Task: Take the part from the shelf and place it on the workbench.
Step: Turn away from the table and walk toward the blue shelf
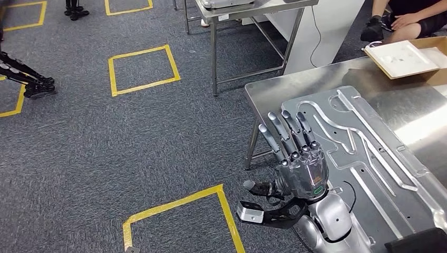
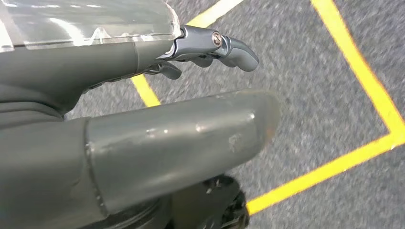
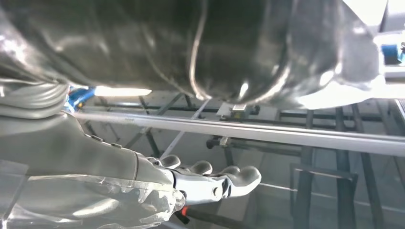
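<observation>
Part (image 1: 363,158) flat on table (image 1: 263,92) now — big, stiff, shiny metal, likely heavy and slippery, best held by its raised edges — left robot hand (image 1: 295,153) spread wide, holding nothing; right robot hand (image 3: 210,179) raised above the part's near left edge, open and empty.

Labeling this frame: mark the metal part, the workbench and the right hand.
metal part (image 1: 363,153): head view, on the ribbed middle of the panel.
workbench (image 1: 274,92): head view, on bare steel at its near left corner.
right hand (image 1: 303,168): head view, on the back of the hand, fingers spread.
</observation>
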{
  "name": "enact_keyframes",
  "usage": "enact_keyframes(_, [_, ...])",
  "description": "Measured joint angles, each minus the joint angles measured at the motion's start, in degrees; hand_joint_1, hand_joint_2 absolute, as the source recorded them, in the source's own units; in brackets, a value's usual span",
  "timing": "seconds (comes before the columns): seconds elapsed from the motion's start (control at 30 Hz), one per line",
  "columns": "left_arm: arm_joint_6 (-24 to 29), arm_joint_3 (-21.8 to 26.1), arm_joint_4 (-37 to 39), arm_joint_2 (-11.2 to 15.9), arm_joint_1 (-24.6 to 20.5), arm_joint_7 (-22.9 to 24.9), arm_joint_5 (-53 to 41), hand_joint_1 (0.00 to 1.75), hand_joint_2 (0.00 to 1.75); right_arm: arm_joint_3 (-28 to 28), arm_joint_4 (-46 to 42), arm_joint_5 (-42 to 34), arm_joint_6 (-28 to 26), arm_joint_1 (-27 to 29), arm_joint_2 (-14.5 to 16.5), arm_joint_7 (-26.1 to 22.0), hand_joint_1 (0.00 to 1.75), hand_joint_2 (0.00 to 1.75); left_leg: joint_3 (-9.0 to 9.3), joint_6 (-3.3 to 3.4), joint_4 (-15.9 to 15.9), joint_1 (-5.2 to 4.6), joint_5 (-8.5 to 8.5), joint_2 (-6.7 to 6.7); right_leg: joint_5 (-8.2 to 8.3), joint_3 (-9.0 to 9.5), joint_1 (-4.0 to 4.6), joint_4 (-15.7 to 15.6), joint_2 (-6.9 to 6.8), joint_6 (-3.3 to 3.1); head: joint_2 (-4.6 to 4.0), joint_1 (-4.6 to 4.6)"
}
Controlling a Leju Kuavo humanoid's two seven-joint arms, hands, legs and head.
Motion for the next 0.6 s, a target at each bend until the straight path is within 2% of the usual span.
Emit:
enact_keyframes(0.03, [-0.01,0.03,0.00,0.08,0.08,-0.01,-0.01,0.00,0.00,0.02,-0.02,0.01,0.00,-0.03,0.04,0.01,0.00,0.00,-0.47,-0.24,0.98,-0.16,-0.78,1.45,0.20,0.24,-0.18,-0.44,-0.81,-0.19,0.00,-0.07])
enact_keyframes(0.1, [-0.02,0.05,0.01,0.15,0.04,-0.02,-0.02,0.00,0.00,0.05,-0.06,0.02,0.00,0.01,0.11,0.01,0.00,0.00,-2.94,-0.60,6.34,-0.24,-4.09,5.18,0.37,0.52,-0.24,-0.89,-2.65,-0.47,0.00,-0.20])
enact_keyframes(0.13, [-0.03,0.04,0.01,0.14,-0.04,-0.02,-0.02,0.00,0.00,0.05,-0.08,0.02,0.00,0.09,0.13,0.01,0.00,0.00,-4.66,-0.75,10.07,-0.13,-5.98,6.09,0.34,0.51,-0.17,-0.89,-3.62,-0.57,0.00,-0.23])
enact_keyframes(0.17, [-0.03,0.04,0.01,0.14,-0.10,-0.02,-0.05,0.00,0.00,0.09,-0.08,0.00,0.00,0.18,0.13,0.00,0.00,0.00,-6.02,-0.88,13.13,-0.04,-7.17,6.46,0.29,0.50,-0.11,-0.86,-4.55,-0.62,0.00,-0.23])
enact_keyframes(0.2, [-0.01,0.03,0.01,0.14,-0.09,-0.02,-0.09,0.00,0.00,0.12,-0.07,-0.03,0.00,0.24,0.13,-0.01,0.00,0.00,-6.55,-0.98,14.61,0.00,-7.39,6.66,0.23,0.49,-0.07,-0.83,-5.43,-0.63,0.00,-0.23])
enact_keyframes(0.23, [0.03,0.03,0.01,0.14,-0.05,0.01,-0.12,0.00,0.00,0.16,-0.07,-0.09,0.00,0.27,0.13,-0.02,0.00,0.00,-5.97,-1.03,13.95,0.02,-6.55,6.85,0.15,0.49,-0.06,-0.78,-6.21,-0.60,0.00,-0.23])
enact_keyframes(0.27, [0.13,0.04,0.01,0.16,0.00,0.04,-0.12,0.00,0.00,0.20,-0.07,-0.14,0.00,0.28,0.13,-0.03,0.00,0.00,-4.28,-1.01,11.21,0.04,-4.93,7.33,0.03,0.53,-0.05,-0.68,-6.93,-0.50,0.00,-0.23])
enact_keyframes(0.33, [0.34,0.05,0.01,0.20,-0.03,0.17,-0.04,0.00,0.00,0.24,-0.09,-0.20,0.00,0.29,0.13,-0.09,0.00,0.00,-0.12,-0.71,3.89,-0.24,-2.23,9.81,-0.40,0.58,0.20,-0.22,-8.08,-0.05,0.00,-0.23])
enact_keyframes(0.37, [0.45,0.05,0.01,0.21,-0.11,0.28,-0.03,0.00,0.00,0.26,-0.10,-0.20,0.00,0.32,0.13,-0.16,0.00,0.00,1.18,-0.38,1.44,-0.40,-1.65,10.88,-0.62,0.58,0.40,0.02,-8.60,0.23,0.00,-0.20])
enact_keyframes(0.4, [0.56,0.05,0.01,0.21,-0.16,0.40,-0.07,0.00,0.00,0.28,-0.13,-0.20,0.00,0.37,0.18,-0.28,0.00,0.00,1.68,-0.05,0.33,-0.57,-1.63,11.46,-0.80,0.58,0.66,0.21,-9.11,0.48,0.00,-0.17])
enact_keyframes(0.47, [0.90,0.05,0.01,0.21,-0.04,0.72,-0.26,0.00,0.00,0.30,-0.22,-0.30,0.00,0.53,0.46,-0.62,0.00,0.00,1.56,0.65,0.10,-0.63,-1.58,10.47,-1.04,0.71,0.81,0.30,-10.16,0.88,0.00,-0.12])
enact_keyframes(0.5, [1.18,0.05,0.01,0.21,0.10,0.84,-0.36,0.00,0.00,0.31,-0.26,-0.45,0.00,0.59,0.65,-0.86,0.00,0.00,1.54,0.95,-0.03,-0.57,-1.46,9.83,-1.42,0.74,0.69,0.57,-9.72,1.14,0.00,-0.13])
enact_keyframes(0.53, [1.53,0.05,0.01,0.21,0.19,0.94,-0.41,0.00,0.00,0.31,-0.32,-0.75,-0.01,0.64,0.80,-1.10,0.00,0.00,1.54,1.25,-0.17,-0.48,-1.30,9.24,-2.29,0.46,0.48,1.49,-8.59,1.40,0.00,-0.13])
enact_keyframes(0.6, [2.32,0.07,0.01,0.17,0.08,0.98,-0.33,0.00,0.00,0.31,-0.38,-1.43,-0.02,0.76,0.98,-1.55,0.00,0.00,1.46,1.77,-0.33,-0.32,-1.04,8.07,-5.62,-1.81,0.17,6.73,-5.23,1.80,0.00,-0.11])
